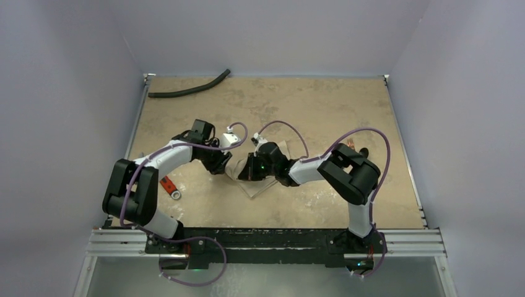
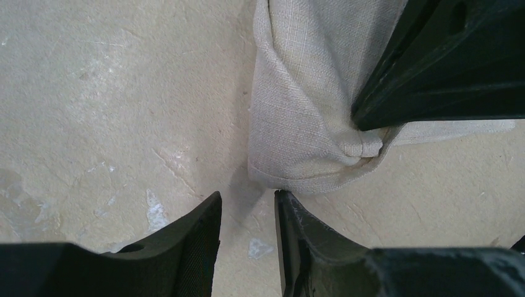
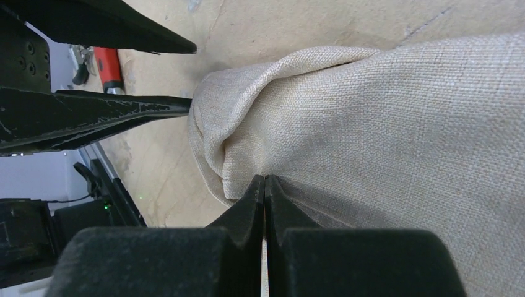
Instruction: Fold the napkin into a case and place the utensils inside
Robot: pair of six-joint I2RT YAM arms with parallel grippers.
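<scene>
- Left gripper [image 2: 247, 230]: jaws narrow but apart, nothing between them. One tip touches the rolled corner of the napkin [image 2: 303, 93].
- Right gripper [image 3: 265, 189]: jaws shut, tips pressing on the cloth. Whether any cloth is pinched between them, I cannot tell.
- The napkin lies mid-table between both arms, partly folded.
- Step, as I judge: the folding, not finished.
- Next: the left jaws must catch that corner before pulling it over.
</scene>
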